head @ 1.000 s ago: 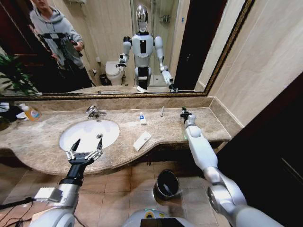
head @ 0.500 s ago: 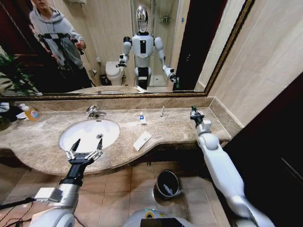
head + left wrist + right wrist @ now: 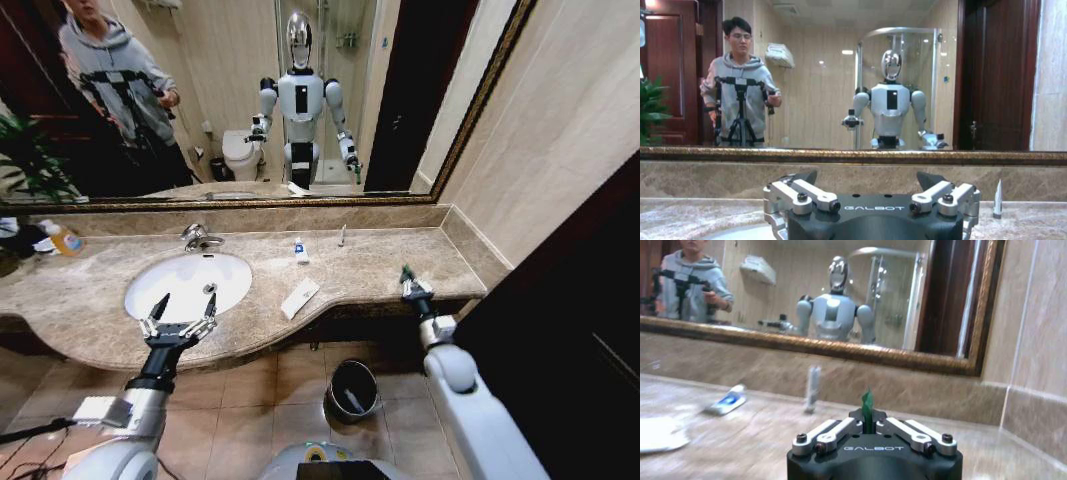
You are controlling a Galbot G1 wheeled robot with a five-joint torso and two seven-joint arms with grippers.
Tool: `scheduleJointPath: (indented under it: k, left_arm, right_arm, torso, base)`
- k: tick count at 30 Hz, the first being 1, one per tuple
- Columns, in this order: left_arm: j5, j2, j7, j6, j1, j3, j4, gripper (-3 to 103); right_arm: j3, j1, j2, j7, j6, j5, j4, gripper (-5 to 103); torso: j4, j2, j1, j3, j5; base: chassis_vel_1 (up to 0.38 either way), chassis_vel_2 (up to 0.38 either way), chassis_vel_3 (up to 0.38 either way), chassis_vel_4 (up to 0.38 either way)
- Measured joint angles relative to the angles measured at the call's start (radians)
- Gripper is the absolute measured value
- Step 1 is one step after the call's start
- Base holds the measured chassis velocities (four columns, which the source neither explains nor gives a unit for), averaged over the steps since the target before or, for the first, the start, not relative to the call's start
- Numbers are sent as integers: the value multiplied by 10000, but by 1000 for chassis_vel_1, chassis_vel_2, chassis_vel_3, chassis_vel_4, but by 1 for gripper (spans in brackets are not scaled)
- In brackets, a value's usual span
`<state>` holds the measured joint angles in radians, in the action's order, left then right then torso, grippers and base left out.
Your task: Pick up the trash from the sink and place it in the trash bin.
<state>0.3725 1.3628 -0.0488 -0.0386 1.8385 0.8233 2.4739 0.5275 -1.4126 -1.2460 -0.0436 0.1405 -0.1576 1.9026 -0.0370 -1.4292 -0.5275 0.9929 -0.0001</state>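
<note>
**Right gripper holds the green piece of trash at the counter's front edge**

Nearest the robot, on the tiled floor below the counter, stands the trash bin [image 3: 352, 388], black with a shiny rim, and something pale lies inside it. Above and to its right, the right gripper [image 3: 409, 282] sits at the front edge of the marble counter [image 3: 380, 268], its fingers closed tight on a small, thin green piece of trash; the green tip pokes up between the fingers in the right wrist view.

On the left, the left gripper [image 3: 180, 316] hovers over the near rim of the sink [image 3: 240, 275], its fingers spread wide and holding nothing.

On the counter between sink and right gripper lies the flat white packet [image 3: 300, 297], near the front edge. Farther back, near the wall, rests the small white-blue tube [image 3: 300, 250], and just to its right the thin grey stick [image 3: 342, 235] stands upright against the backsplash. The chrome faucet [image 3: 197, 236] sits behind the basin. At the far left of the counter is the orange-liquid bottle [image 3: 62, 237]. The mirror [image 3: 200, 100] runs along the wall behind all of it.
</note>
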Motion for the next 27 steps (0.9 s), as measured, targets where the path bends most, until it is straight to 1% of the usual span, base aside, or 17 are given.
scheduleJointPath:
  k: [2, 3, 6, 7, 10, 11, 13, 16, 18, 20, 22, 23, 27]
  left_arm:
    - [0, 0, 0, 0, 0, 0, 1, 100]
    - [0, 0, 0, 0, 0, 0, 1, 100]
    - [0, 0, 0, 0, 0, -1, 0, 100]
    - [0, 0, 0, 0, 0, -1, 0, 100]
    - [0, 0, 0, 0, 0, 0, 1, 100]
    - [0, 0, 0, 0, 0, 0, 1, 100]
    - [0, 0, 0, 0, 0, -1, 0, 100]
    - [0, 0, 0, 0, 0, -1, 1, 100]
    - [0, 0, 0, 0, 0, 0, 1, 100]
    - [0, 0, 0, 0, 0, 0, 1, 100]
    - [0, 0, 0, 0, 0, -1, 1, 100]
    - [0, 0, 0, 0, 0, -1, 1, 100]
    - [0, 0, 0, 0, 0, 0, 1, 100]
  right_arm:
    - [11, -753, -294, 25, 478, 343, 91, 5]
    - [11, -753, -294, 25, 478, 343, 91, 5]
    - [84, -1443, -705, 13, 1083, 662, -240, 5]
    - [84, -1443, -705, 13, 1083, 662, -240, 5]
    - [113, -1759, -827, -13, 1599, 894, -1022, 5]
    - [113, -1759, -827, -13, 1599, 894, -1022, 5]
    - [54, -1818, -830, -34, 1694, 908, -1677, 5]
    - [-75, -1800, -880, -14, 1694, 907, -2074, 5]
    - [-285, -1613, -1080, 120, 1674, 1079, -2779, 5]
    - [-338, -1530, -1144, 177, 1656, 1163, -3006, 5]
    - [-484, -1213, -1274, 436, 1564, 1388, -3778, 5]
    - [-484, -1213, -1274, 436, 1564, 1388, -3778, 5]
    - [-732, -616, -1312, 1168, 1066, 1399, -5232, 5]
  torso:
    - [3, 0, 1, 0, -2]
    - [3, 0, 1, 0, -2]
    - [3, 0, 1, 0, 1]
    - [3, 0, 1, 0, 1]
    - [2, 0, 0, 1, 0]
    - [2, 0, 0, 1, 0]
    - [2, 1, 0, 1, 0]
    - [2, 1, 0, 1, 1]
    - [2, 1, 0, 1, 0]
    - [1, 1, 0, 1, 1]
    - [1, 1, 0, 1, 1]
    - [1, 1, 0, 1, 1]
    - [1, 1, -1, 2, 1]
  base:
    - [0, 0, 0, 0]
    - [0, 0, 0, 0]
    - [0, 0, 0, 0]
    - [0, 0, 0, 0]
    - [0, 0, 0, 0]
    - [0, 0, 0, 0]
    - [0, 0, 0, 0]
    - [0, 0, 0, 0]
    - [0, 0, 0, 0]
    - [0, 0, 0, 0]
    - [0, 0, 0, 0]
    - [0, 0, 0, 0]
    - [0, 0, 0, 0]
